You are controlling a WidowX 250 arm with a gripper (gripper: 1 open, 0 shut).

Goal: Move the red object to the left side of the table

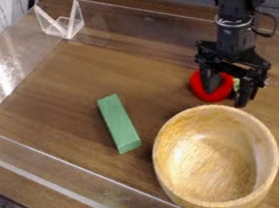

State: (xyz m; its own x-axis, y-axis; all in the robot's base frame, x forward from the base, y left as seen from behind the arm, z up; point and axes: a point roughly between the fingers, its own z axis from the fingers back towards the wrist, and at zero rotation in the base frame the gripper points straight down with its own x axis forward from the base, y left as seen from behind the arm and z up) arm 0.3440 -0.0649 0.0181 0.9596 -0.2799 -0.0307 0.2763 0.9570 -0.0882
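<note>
The red object (pixel 207 86) lies on the brown table (pixel 57 80) at the right, just behind the wooden bowl. My gripper (pixel 232 82) points straight down over it, black fingers (pixel 254 86) spread open on either side of the fruit. Most of the red object shows; the rest is hidden behind the fingers. Whether the fingers touch it, I cannot tell.
A large wooden bowl (pixel 217 158) stands at the front right, close below the gripper. A green rectangular block (pixel 117 122) lies in the middle. Low clear acrylic walls (pixel 62 186) border the table, and a clear folded piece (pixel 60 20) stands at the back left.
</note>
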